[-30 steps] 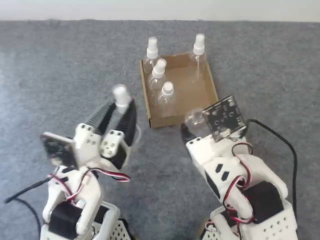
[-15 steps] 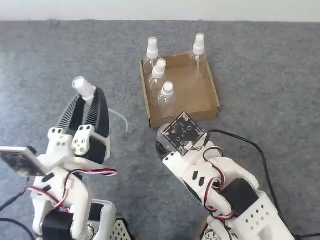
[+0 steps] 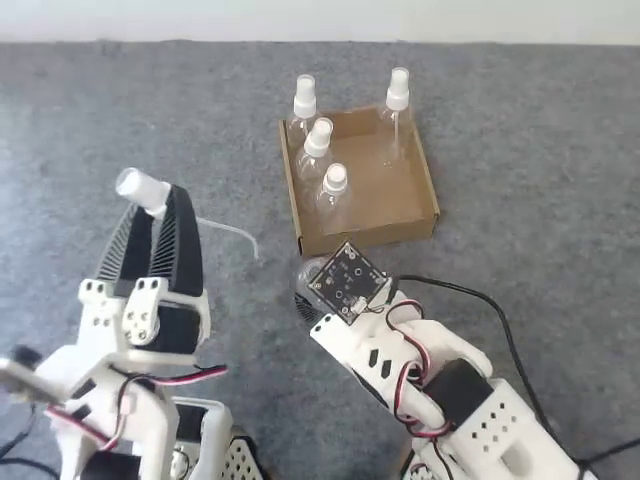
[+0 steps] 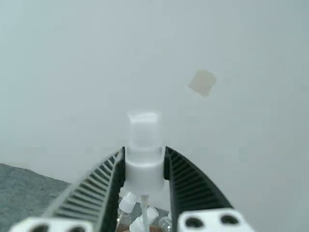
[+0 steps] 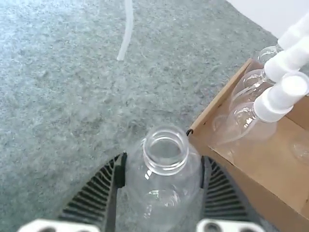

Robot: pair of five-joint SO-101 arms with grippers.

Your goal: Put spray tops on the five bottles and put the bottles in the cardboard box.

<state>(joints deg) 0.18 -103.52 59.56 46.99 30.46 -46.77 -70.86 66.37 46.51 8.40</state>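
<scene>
My left gripper (image 3: 148,205) is raised over the carpet, left of the cardboard box (image 3: 420,175), and is shut on a white spray top (image 4: 143,147) whose thin tube (image 3: 232,235) hangs down. In the high view the spray top (image 3: 137,187) sticks out past the fingertips. My right gripper (image 5: 163,169) is shut on a clear open-necked bottle (image 5: 165,179), upright just in front of the box's near left corner. In the high view this bottle (image 3: 308,276) is partly hidden under the wrist camera board. Several capped bottles (image 3: 330,190) stand in the box (image 5: 270,159).
Grey carpet (image 3: 520,110) covers the table all round the box. The tube's end (image 5: 126,29) hangs over the carpet left of the held bottle. Both arm bases sit at the front edge, with a black cable (image 3: 505,320) trailing on the right.
My left gripper swung left and up with the spray top, away from the box. My right gripper carried the open bottle leftward to the box's near left corner.
</scene>
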